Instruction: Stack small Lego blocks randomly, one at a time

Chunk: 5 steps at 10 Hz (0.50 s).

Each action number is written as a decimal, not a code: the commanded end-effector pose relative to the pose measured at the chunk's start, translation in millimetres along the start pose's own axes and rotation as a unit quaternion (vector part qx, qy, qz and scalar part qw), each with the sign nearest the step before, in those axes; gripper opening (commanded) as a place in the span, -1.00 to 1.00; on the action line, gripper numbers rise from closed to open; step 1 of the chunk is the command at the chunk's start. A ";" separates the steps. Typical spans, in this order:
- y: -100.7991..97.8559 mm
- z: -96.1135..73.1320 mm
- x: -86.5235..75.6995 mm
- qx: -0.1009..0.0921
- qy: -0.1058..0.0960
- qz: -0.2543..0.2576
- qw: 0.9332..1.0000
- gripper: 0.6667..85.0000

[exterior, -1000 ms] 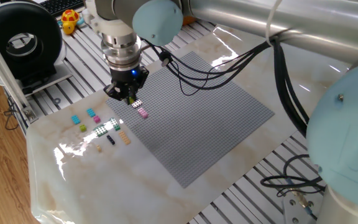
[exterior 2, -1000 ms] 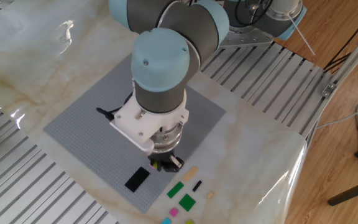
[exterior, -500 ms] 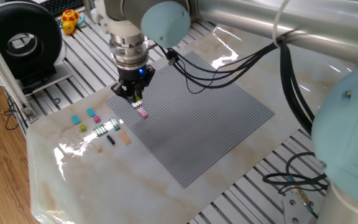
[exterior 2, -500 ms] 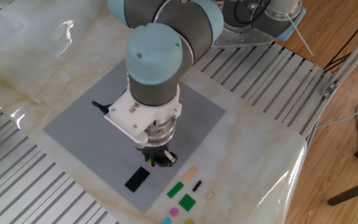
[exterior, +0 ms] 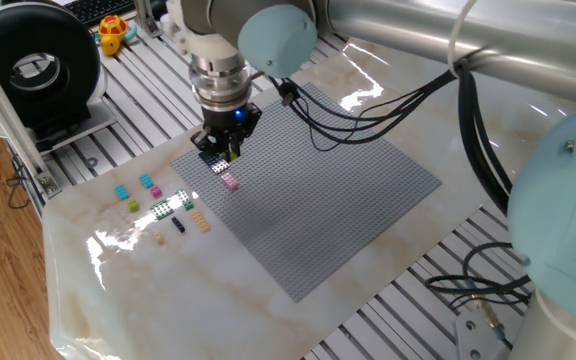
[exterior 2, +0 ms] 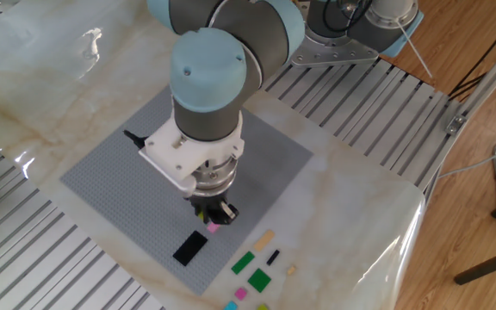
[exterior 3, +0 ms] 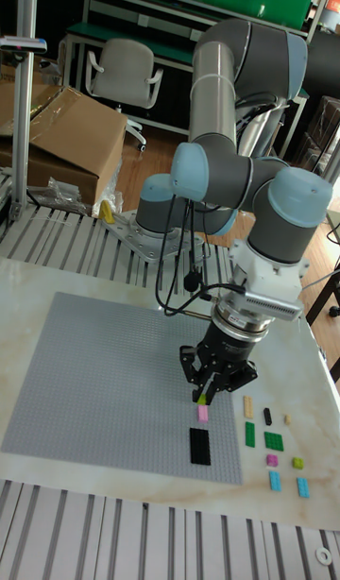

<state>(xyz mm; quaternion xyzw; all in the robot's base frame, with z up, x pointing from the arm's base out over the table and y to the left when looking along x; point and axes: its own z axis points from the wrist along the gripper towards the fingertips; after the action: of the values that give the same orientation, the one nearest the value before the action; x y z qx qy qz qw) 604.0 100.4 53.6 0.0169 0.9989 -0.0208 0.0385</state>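
Gripper (exterior 3: 210,395) low over grey baseplate (exterior: 348,180) at centre frame, finger gap impossible to read, pink brick (exterior 3: 202,414) just below its tips, loose small bricks (exterior: 158,205) clustered lower left.

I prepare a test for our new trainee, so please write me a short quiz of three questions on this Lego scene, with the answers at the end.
1. True or false: the pink block lies off the grey baseplate.
2. Where is the black block?
A) on the baseplate, next to the pink block
B) among the loose blocks beside the baseplate
C) between the fingers
3. Fill in: the gripper hangs just above the ___ block.

Key: 1 false; 2 A; 3 pink.
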 end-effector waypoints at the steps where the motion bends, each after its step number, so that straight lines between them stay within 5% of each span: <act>1: -7.2 2.5 0.4 -0.027 -0.004 -0.006 1.000 -0.98; 5: -4.9 2.4 2.1 -0.032 -0.001 -0.008 0.999 -0.98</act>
<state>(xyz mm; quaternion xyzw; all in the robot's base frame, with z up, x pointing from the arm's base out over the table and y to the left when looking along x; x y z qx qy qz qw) 602.4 93.6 50.7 0.0069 0.9992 -0.0014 0.0404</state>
